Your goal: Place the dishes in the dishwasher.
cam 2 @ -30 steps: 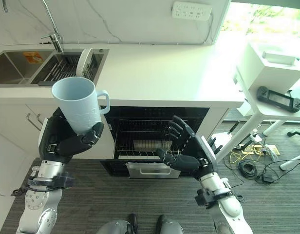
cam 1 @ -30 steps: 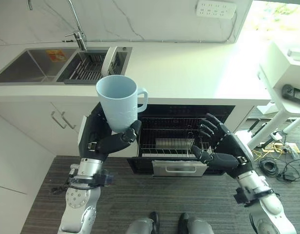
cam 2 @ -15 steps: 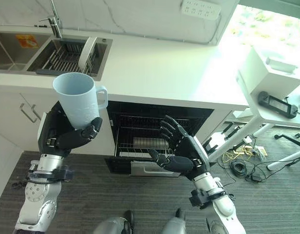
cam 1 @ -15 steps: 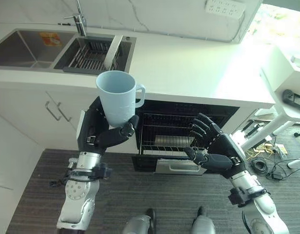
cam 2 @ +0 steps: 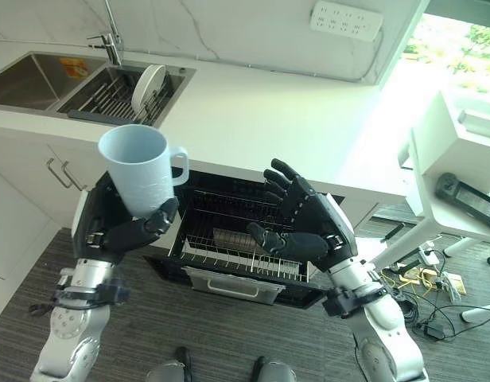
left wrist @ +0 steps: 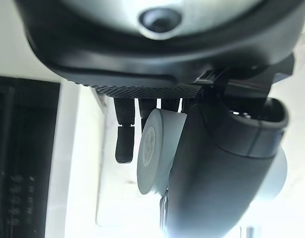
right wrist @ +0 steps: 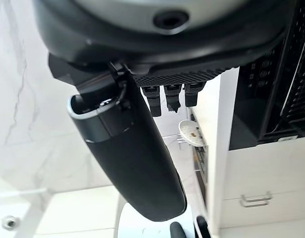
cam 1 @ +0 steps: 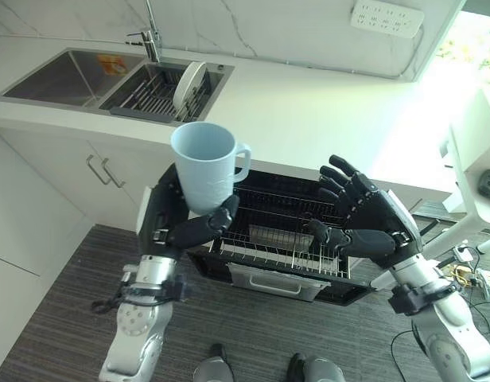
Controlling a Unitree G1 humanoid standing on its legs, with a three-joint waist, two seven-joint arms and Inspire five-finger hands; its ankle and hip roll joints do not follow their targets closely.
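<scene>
My left hand (cam 1: 172,231) is shut on a pale blue mug (cam 1: 207,165), held upright at chest height just left of the open dishwasher (cam 1: 286,235). The mug's base (left wrist: 151,148) shows between that hand's thumb and fingers in the left wrist view. My right hand (cam 1: 371,223) hovers open above the pulled-out wire rack (cam 1: 281,247), fingers spread, holding nothing. A white plate (cam 1: 186,82) stands on edge in the sink's drying rack (cam 1: 153,91) at the back left.
The white counter (cam 1: 309,103) runs above the dishwasher, with a double sink (cam 1: 70,76) and tap (cam 1: 152,36) at its left end. Cabinet doors with handles (cam 1: 100,171) lie left of the dishwasher. A white table (cam 2: 460,183) stands at the right.
The camera has shifted, so the whole scene sits differently. The right hand has risen and now hovers over the rack. The left hand still holds the mug upright.
</scene>
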